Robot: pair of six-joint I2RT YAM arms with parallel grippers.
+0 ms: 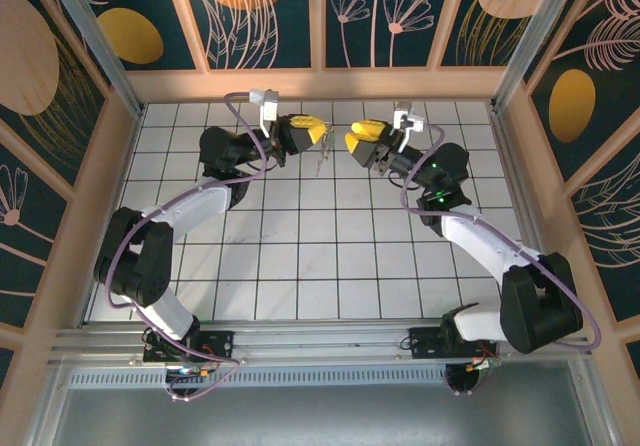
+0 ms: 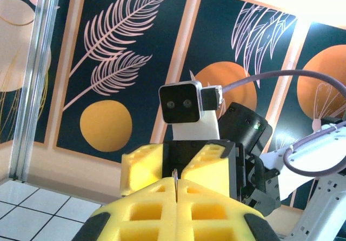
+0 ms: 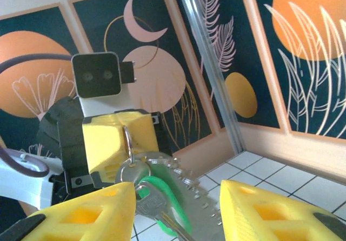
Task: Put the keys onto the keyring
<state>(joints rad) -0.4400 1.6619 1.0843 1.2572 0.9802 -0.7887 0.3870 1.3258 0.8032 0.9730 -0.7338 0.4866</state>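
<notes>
My left gripper (image 1: 318,130) is held above the far middle of the table, its yellow fingers shut on the keyring (image 2: 177,177), a thin metal loop standing edge-on between the pads. From that keyring (image 3: 127,139) hang the keys (image 3: 174,211): silver ones with a green loop beside them, dangling as a bunch (image 1: 324,153). Facing it, my right gripper (image 1: 351,140) stands open. In the right wrist view its two yellow fingers flank the hanging keys, the left finger (image 3: 81,214) close beside a silver key, the right one close to another.
White tiled table (image 1: 330,256) lies below both arms, ringed by wooden-framed patterned walls (image 1: 265,16). An aluminium post (image 1: 90,36) stands at each back corner. Both arms reach toward the back middle, grippers a few centimetres apart.
</notes>
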